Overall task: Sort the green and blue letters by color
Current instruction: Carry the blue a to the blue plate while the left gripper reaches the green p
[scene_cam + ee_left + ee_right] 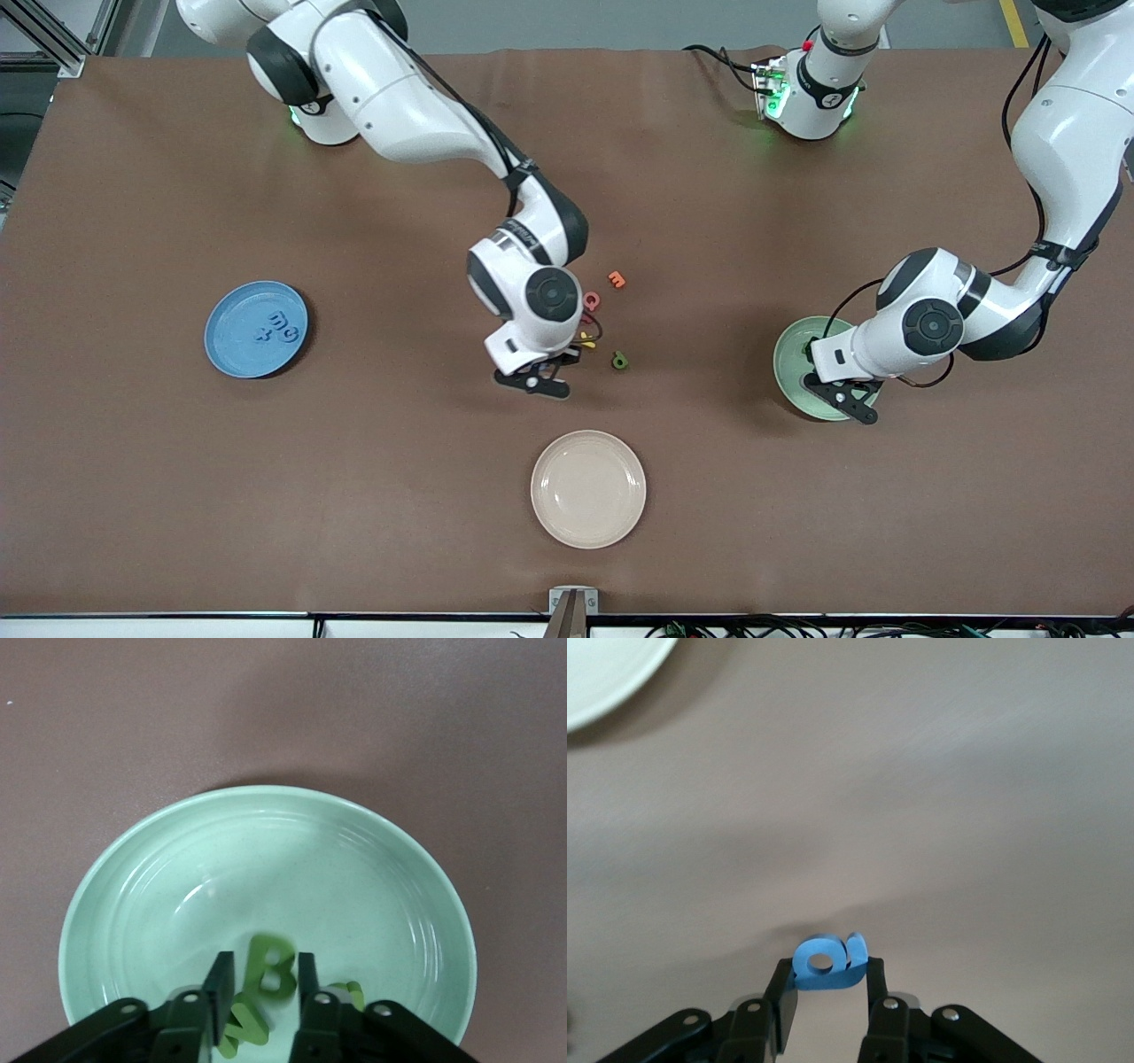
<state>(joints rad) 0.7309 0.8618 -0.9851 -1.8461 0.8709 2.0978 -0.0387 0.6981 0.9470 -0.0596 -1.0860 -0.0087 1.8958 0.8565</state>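
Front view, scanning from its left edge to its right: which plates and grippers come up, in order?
Round blue plate → right gripper, shut on a blue foam letter → round cream plate → pale green plate → left gripper over it.

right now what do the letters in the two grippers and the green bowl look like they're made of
Blue letter in the right gripper: probably foam, matte, thick with soft rounded edges.
Green letter B between the left gripper fingers: looks the same, chunky and dull, no shine.
Green bowl: likely glazed ceramic or melamine, glossy, with bright highlights on concentric rings; which one cannot be told.
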